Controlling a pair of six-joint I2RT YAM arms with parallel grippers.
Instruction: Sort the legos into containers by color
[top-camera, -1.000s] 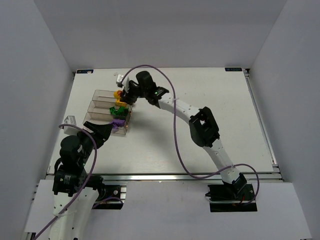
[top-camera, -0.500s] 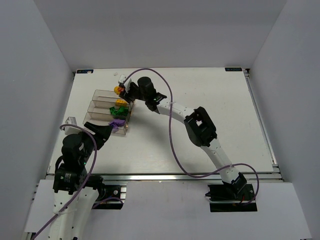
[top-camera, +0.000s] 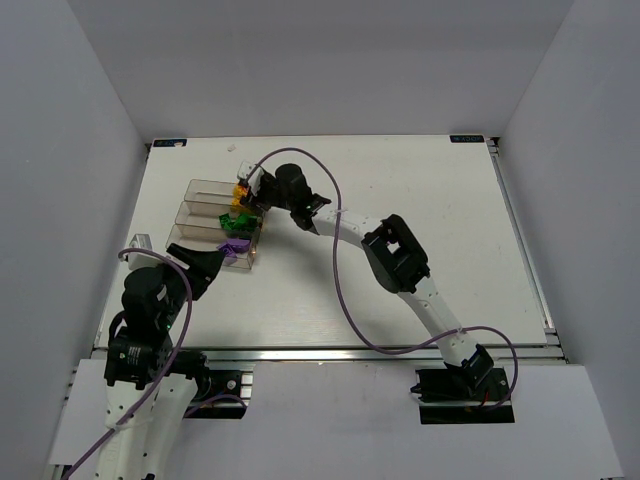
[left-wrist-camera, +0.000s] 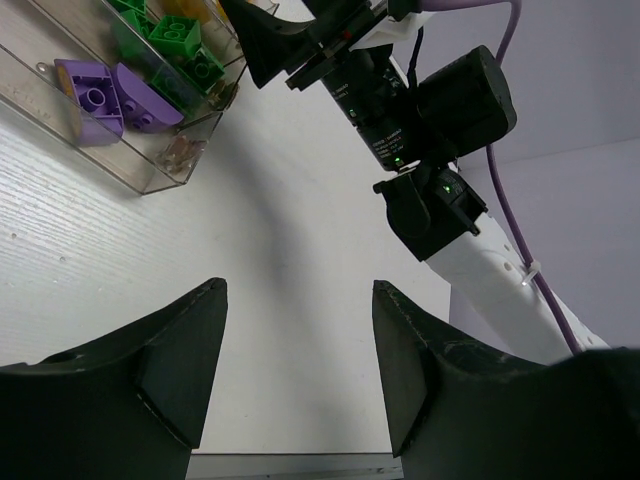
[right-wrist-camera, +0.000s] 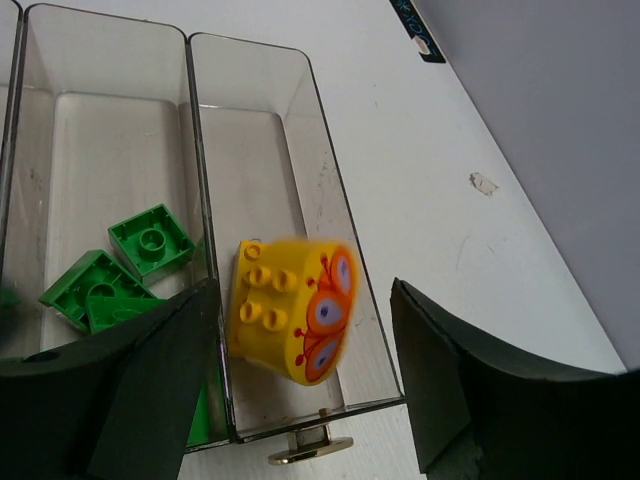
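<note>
The three joined clear containers (top-camera: 200, 214) stand at the left of the table. My right gripper (top-camera: 250, 194) hangs open over the far box (right-wrist-camera: 250, 150). A yellow brick with orange markings (right-wrist-camera: 290, 310) sits loose between its spread fingers (right-wrist-camera: 150, 380), blurred, inside that box; from above the yellow brick (top-camera: 238, 188) shows beside the gripper. Green bricks (right-wrist-camera: 150, 238) lie in the middle box. Purple bricks (left-wrist-camera: 100, 95) lie in the near box. My left gripper (left-wrist-camera: 300, 290) is open and empty over bare table just in front of the near box (top-camera: 215, 262).
The right arm's wrist and purple cable (left-wrist-camera: 440, 110) reach over the table beside the containers. The left arm's wrist camera is left of the near box. A white scrap (top-camera: 240, 152) lies behind the containers.
The right arm has swung further left and lower over the far box, and the yellow brick has shifted slightly with it. The left arm has not moved.
</note>
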